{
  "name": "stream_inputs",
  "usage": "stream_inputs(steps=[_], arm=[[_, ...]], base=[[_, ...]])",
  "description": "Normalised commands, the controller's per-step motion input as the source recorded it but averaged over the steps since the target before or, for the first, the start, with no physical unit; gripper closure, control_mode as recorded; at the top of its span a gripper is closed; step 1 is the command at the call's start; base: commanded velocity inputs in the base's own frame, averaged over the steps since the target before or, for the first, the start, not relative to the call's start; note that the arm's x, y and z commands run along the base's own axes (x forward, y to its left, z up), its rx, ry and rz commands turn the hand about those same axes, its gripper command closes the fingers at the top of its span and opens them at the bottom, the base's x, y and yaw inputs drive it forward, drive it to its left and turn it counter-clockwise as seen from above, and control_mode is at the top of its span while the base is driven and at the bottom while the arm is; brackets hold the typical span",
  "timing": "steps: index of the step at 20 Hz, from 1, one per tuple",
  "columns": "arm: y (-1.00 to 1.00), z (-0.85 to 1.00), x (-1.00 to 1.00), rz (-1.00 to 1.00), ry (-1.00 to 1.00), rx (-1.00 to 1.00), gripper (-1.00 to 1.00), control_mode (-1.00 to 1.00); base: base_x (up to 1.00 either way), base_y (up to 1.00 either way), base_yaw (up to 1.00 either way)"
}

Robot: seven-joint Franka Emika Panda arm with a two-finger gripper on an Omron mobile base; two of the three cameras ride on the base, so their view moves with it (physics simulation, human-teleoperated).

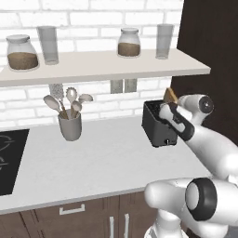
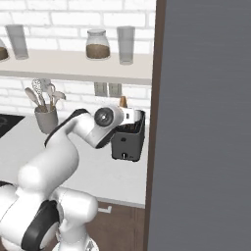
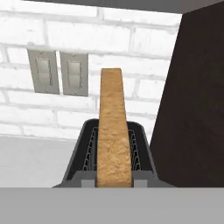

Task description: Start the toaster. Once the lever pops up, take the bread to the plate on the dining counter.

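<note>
The two-finger gripper [image 1: 168,106] sits right of centre in the left base view, above the small boxy dark grey-black toaster [image 1: 156,124]; its jaws are hidden, so whether it grips anything cannot be told from that view. The squarish golden-brown bread slice [image 3: 113,131] stands edge-on at the hand view's centre, held between the gripper's fingers above the toaster. Behind, two grey wall switch plates [image 3: 57,71] sit on white brick at upper left. The toaster rests on the grey-white worktop [image 1: 102,158].
</note>
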Motion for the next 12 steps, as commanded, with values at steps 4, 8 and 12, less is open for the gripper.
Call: stream_inputs(steps=[4,8,12], arm=[[0.05,0.88,-0.69,0.02,0.05,-0.03,1.0,-1.0],[0.0,0.87,-0.86,0.0,0.18,-0.03,1.0,-1.0],[0.14,0.19,-1.0,0.0,0.12,-0.08,1.0,-1.0]], base=[[0.0,0.0,0.0],[0.0,0.0,0.0],[0.0,0.0,0.0]])
